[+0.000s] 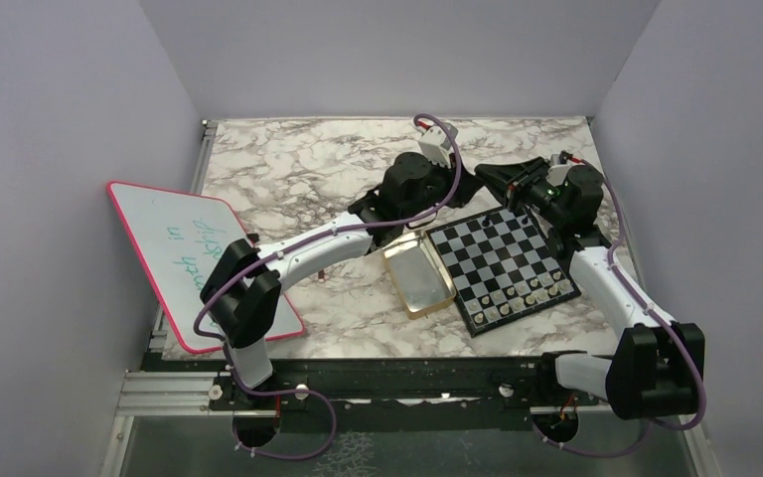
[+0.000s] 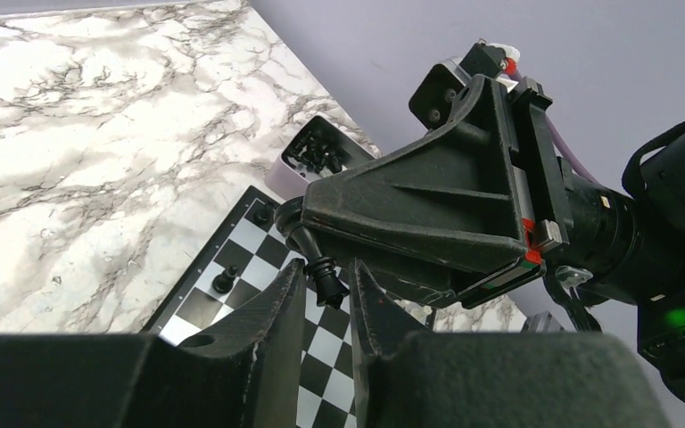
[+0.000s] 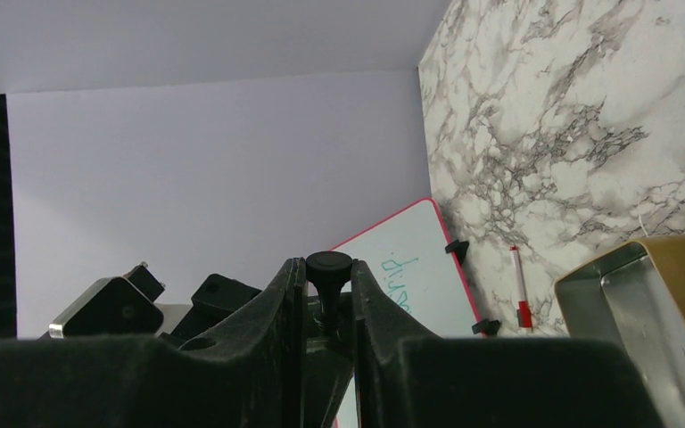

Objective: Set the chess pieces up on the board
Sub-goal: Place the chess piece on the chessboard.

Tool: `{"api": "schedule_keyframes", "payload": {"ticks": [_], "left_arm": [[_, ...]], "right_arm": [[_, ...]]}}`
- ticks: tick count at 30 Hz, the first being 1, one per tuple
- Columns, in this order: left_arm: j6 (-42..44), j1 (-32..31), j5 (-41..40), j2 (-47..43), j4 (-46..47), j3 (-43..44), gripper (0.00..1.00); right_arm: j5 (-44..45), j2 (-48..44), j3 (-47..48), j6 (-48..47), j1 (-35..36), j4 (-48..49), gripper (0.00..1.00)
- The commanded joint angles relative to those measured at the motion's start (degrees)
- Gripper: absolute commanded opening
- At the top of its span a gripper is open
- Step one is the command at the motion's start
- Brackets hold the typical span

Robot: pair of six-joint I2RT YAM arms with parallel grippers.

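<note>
Right wrist view: the fingers of the right gripper [image 3: 325,267] are clamped on one black chess piece [image 3: 330,263]. They grip its narrow stem, and its round end stands proud of the tips. In the left wrist view this piece hangs above the far corner of the board [image 2: 232,259]. The fingers of the left gripper [image 2: 325,283] flank it closely, but whether they touch it cannot be told.

Handling: the piece is judged very light, rigid and smooth, with little surface for the pads. It may twist or drop if squeezed off-centre. Take hold at the waist, fingers square to its axis.

Other stock: pale chess pieces [image 1: 527,291] stand in the rows along the near edge of the board. Spare black pieces lie in a small pale box [image 2: 321,150] just beyond the board's far corner.

Writing: the whiteboard [image 1: 184,248], well left of the board, bears teal handwriting that is not legible. No brand shows on the gold tin [image 1: 419,280] just beside the board's left edge.
</note>
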Motion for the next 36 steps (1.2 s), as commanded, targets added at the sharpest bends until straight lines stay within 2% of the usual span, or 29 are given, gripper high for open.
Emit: {"api": "schedule_keyframes", "payload": {"ticks": [1, 4, 9, 12, 18, 26, 30, 36], "left_arm": [[1.7, -0.4, -0.8, -0.5, 2.4, 1.7, 0.23], [3.5, -0.4, -0.3, -0.6, 2.1, 1.6, 0.22], [6.1, -0.4, -1.0, -2.1, 1.6, 0.6, 0.08], [7.3, -0.4, -0.8, -2.7, -0.5, 0.8, 0.04], [8.7, -0.4, -0.6, -3.4, -6.6, 1.1, 0.03], [10.2, -0.4, 0.9, -4.4, -14.0, 1.2, 0.03], [11.4, -0.4, 1.7, -4.2, -19.0, 1.3, 0.04], [12.4, -0.4, 1.5, -3.8, -26.2, 2.2, 0.06]], "right_arm": [[-1.9, -1.7, -0.2, -1.6, 0.2, 0.8, 0.16], [-2.5, -2.2, -1.2, -3.3, 0.2, 0.1, 0.17], [-5.1, -4.3, -4.2, -7.4, 0.2, -2.1, 0.22], [-4.8, -5.2, -5.8, -9.8, 0.2, -4.1, 0.23], [-6.1, -5.7, -9.9, -11.7, 0.2, -3.2, 0.29], [-4.7, -5.1, -9.3, -20.9, 0.2, -10.0, 0.51], [-1.1, -7.1, -9.0, -25.0, 0.2, -15.0, 0.59], [9.4, -10.1, -6.7, -32.5, -0.1, -24.3, 0.69]]}}
